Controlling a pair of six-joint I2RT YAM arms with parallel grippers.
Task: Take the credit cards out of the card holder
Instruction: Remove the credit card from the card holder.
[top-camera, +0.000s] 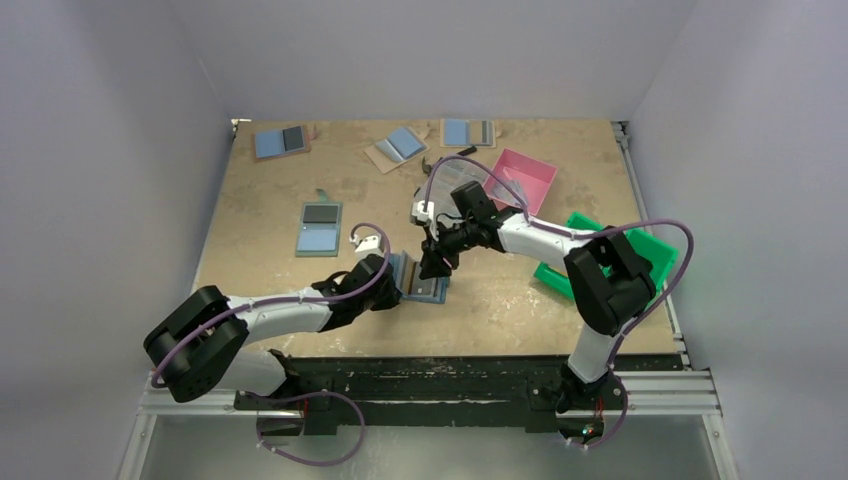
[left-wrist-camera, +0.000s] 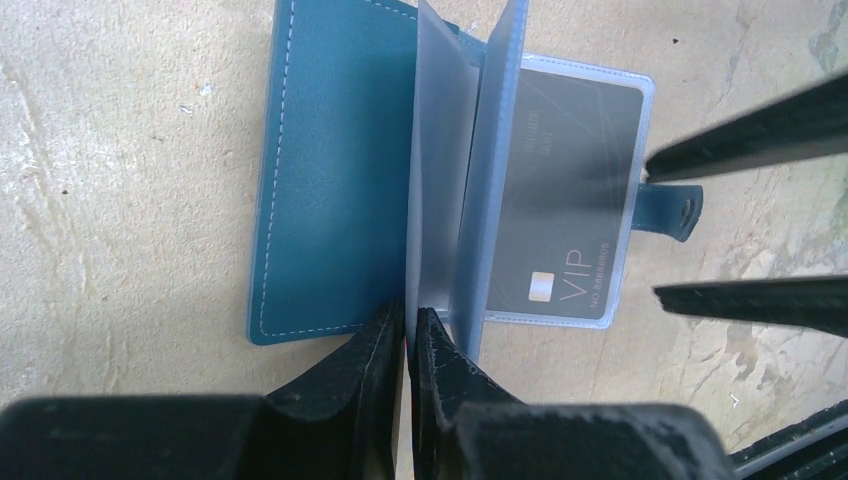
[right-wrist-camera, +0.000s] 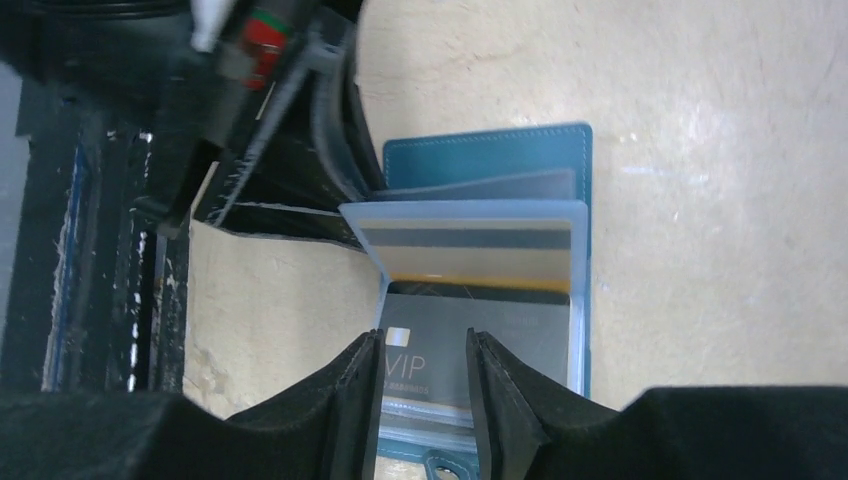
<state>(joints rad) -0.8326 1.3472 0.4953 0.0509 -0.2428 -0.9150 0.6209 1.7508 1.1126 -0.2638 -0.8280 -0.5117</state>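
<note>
The card holder (top-camera: 424, 279) lies open at the table's front centre, its teal cover (left-wrist-camera: 330, 180) flat and its clear sleeves standing up. My left gripper (left-wrist-camera: 410, 322) is shut on the near edge of one upright clear sleeve (left-wrist-camera: 440, 170). A grey VIP card (left-wrist-camera: 560, 200) sits in the flat sleeve on the right. In the right wrist view a gold card with a dark stripe (right-wrist-camera: 470, 258) shows in a raised sleeve above the grey VIP card (right-wrist-camera: 510, 335). My right gripper (right-wrist-camera: 425, 350) is open, its fingers hovering above the holder, near the VIP card's outer end.
Other blue holders lie at the back (top-camera: 281, 141), (top-camera: 400, 147), (top-camera: 468, 132) and at mid left (top-camera: 320, 228). A pink tray (top-camera: 525, 178) and a green tray (top-camera: 640, 250) stand on the right. The table's front edge (right-wrist-camera: 90, 300) is close in front of the holder.
</note>
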